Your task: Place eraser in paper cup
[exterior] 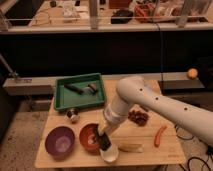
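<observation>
Wooden table (pixel 165 152) carries most of the things we see. The white arm (pixel 150 102) reaches from the right side down to the front edge, and its dark gripper (pixel 105 144) hangs directly over the white paper cup (pixel 111 155), very close to its rim or touching it. We cannot tell if the closed gripper holds something, and we cannot separate the eraser from the dark tip. The cup stands just beside a red-brown bowl (pixel 89 137), and a purple bowl (pixel 60 142) is further left. A pale yellow piece (pixel 131 148) lies right of the cup, near an orange-red long piece (pixel 160 135). At the back left sits a green tray (pixel 61 102) with small dark objects inside.
</observation>
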Robot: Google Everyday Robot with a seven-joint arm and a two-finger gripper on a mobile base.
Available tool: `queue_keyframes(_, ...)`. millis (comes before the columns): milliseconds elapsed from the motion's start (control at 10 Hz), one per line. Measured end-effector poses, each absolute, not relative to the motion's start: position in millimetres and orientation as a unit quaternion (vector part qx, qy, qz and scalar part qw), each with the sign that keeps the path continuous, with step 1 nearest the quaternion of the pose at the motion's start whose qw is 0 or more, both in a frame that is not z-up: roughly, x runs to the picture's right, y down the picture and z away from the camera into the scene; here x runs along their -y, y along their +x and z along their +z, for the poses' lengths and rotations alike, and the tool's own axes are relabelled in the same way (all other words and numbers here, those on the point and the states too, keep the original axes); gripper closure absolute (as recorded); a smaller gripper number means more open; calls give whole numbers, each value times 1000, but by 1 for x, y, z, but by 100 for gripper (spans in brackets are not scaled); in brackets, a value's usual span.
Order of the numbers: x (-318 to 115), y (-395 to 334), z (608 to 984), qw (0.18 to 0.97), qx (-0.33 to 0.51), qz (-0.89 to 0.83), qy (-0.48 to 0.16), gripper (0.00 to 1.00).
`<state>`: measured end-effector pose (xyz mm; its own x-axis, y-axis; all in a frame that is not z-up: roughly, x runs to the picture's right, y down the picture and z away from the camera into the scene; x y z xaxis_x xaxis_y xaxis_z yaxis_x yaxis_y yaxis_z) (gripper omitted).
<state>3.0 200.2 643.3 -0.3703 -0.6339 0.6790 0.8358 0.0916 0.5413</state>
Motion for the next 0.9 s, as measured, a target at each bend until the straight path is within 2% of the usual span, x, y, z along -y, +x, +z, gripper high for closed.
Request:
queue_keyframes(500,-214,25,632,458,544,-700,-71,100)
queue_keyframes(900,-233,25,628,433,503,-745,-73,100)
